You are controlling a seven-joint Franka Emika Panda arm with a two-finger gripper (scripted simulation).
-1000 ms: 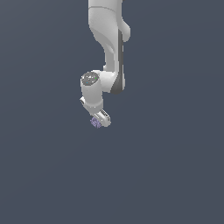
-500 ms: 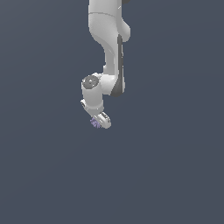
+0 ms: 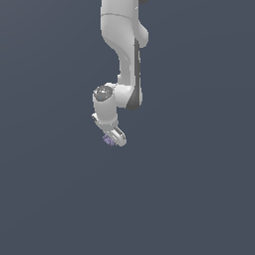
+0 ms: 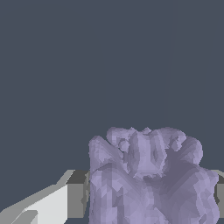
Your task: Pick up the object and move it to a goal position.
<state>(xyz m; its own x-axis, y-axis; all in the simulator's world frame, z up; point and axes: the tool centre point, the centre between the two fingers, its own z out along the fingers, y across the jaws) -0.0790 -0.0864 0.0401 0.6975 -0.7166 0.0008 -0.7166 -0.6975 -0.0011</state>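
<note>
Up close in the wrist view, the object [image 4: 148,175] fills most of the space between the fingers [image 4: 65,197] – a lumpy lavender clump, bumpy all over, wedged right between the two pads, which press on it from either side. So the gripper [image 3: 113,140] is clamped onto it. Pulling back to the exterior view, the purple lump [image 3: 108,140] is just a tiny speck at the fingertips, and the white arm [image 3: 124,55] hangs down from the top over a plain dark grey-blue background [image 3: 199,189]
</note>
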